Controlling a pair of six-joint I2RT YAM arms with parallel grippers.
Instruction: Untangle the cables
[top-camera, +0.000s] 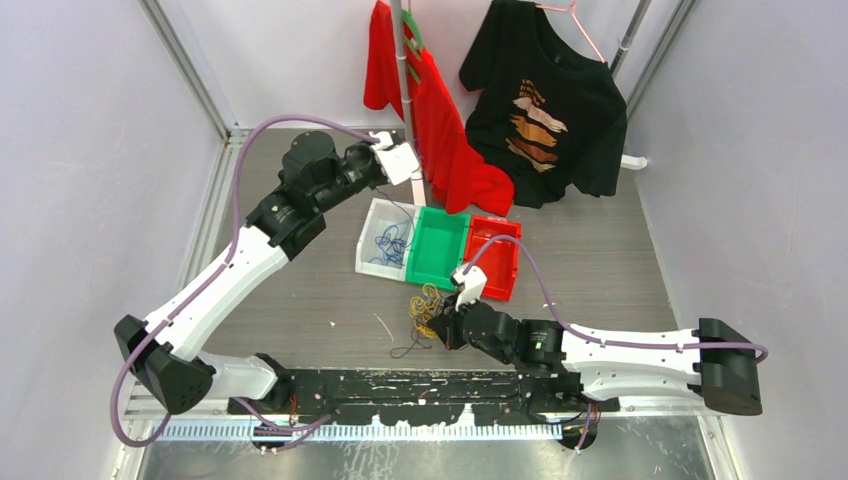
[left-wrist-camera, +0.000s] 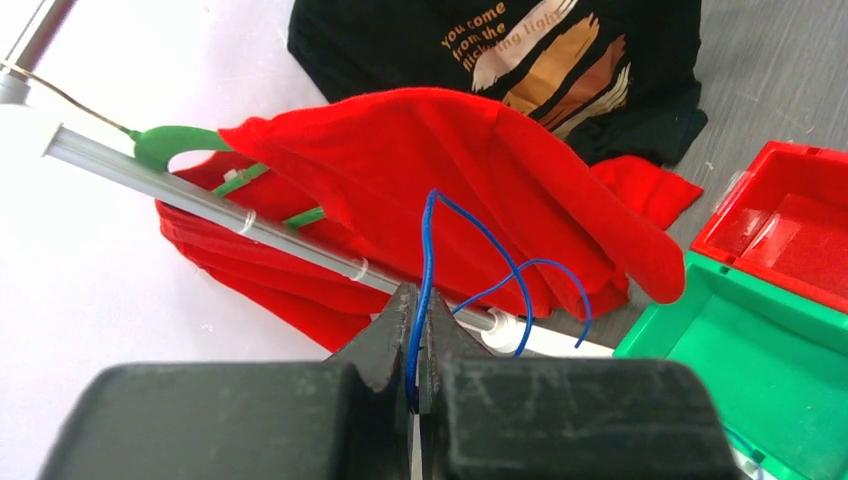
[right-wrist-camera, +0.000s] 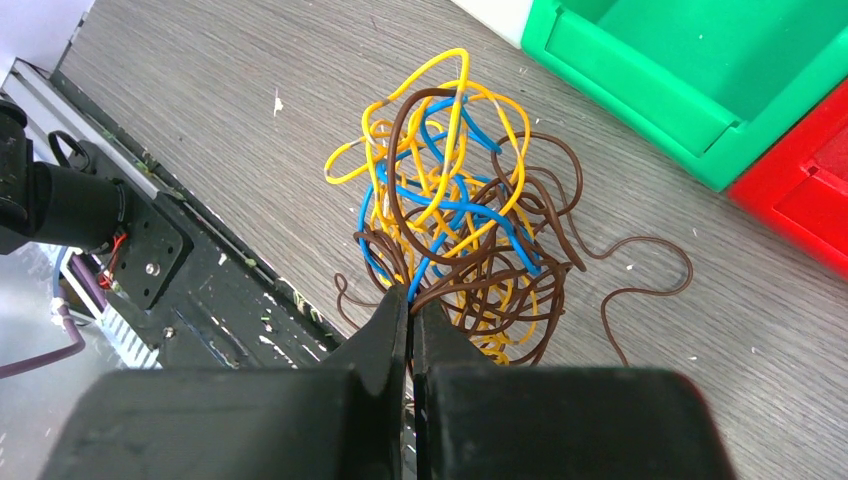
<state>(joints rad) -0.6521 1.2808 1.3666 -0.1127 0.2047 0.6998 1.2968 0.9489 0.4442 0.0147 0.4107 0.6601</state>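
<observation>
The left pincer (left-wrist-camera: 418, 305) is shut tight on one blue wire (left-wrist-camera: 428, 240). The wire goes up from between the tips, bends at the top and curls down in a loop to the right. This pincer is up high at the far side of the table (top-camera: 620, 260), over the far end of the white bin (top-camera: 372, 212). More blue wires (top-camera: 392, 242) lie in that bin. Right in front of the pincer are a red shirt (left-wrist-camera: 450, 160) and a shiny pole (left-wrist-camera: 250, 225). A black shirt (left-wrist-camera: 400, 30) hangs behind them.

The right pincer (right-wrist-camera: 410, 300) is shut too. Its tips poke into the near edge of the tangle (right-wrist-camera: 455, 220), and a brown wire (right-wrist-camera: 440, 290) goes in between them. The tangle is a messy ball of yellow, blue and brown wires. It sits on the table near the front, just before the green bin (top-camera: 440, 248). One brown end trails out to the right on the table.

The green bin stands between the white bin and the red bin (top-camera: 497, 258), all three side by side. Small white bits lie on the table near the tangle.
</observation>
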